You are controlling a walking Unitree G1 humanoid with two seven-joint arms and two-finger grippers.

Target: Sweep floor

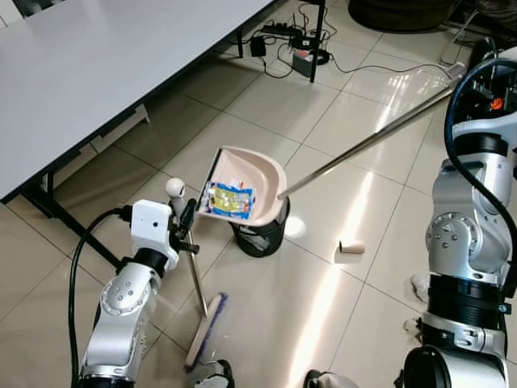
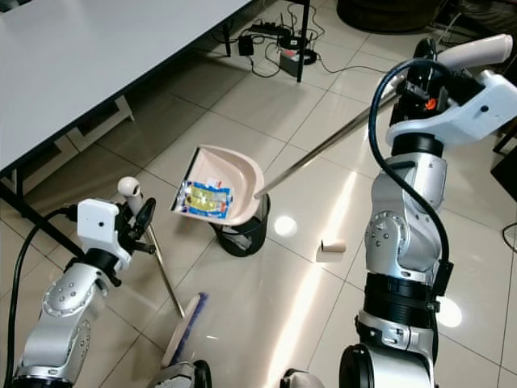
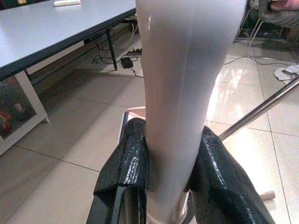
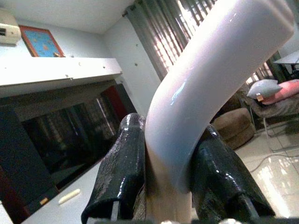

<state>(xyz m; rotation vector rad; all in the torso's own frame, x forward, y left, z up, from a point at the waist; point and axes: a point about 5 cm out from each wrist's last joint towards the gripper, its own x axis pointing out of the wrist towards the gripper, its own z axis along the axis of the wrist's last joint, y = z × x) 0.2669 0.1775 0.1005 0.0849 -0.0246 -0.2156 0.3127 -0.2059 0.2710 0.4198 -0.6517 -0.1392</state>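
Observation:
A beige dustpan [image 1: 257, 179] hangs tilted over a black waste bin [image 1: 260, 236], with a yellow and blue wrapper [image 1: 229, 200] lying at its lip. Its long metal pole [image 1: 367, 144] runs up to the right, where my right gripper [image 4: 170, 128] is shut on the pole's white curved grip [image 2: 472, 47]. My left gripper [image 1: 187, 221] is shut on the broom handle [image 3: 187, 93], just below its round knob [image 1: 175, 187]. The broom head [image 1: 207, 327] rests on the tiles near my feet. A small cardboard roll [image 1: 350, 246] lies on the floor right of the bin.
A large grey table [image 1: 97, 65] stands at the left, with its black legs [image 1: 48, 202] close to my left arm. A power strip and cables [image 1: 292, 39] lie at the back. A crumpled white scrap [image 1: 420, 283] sits by my right side.

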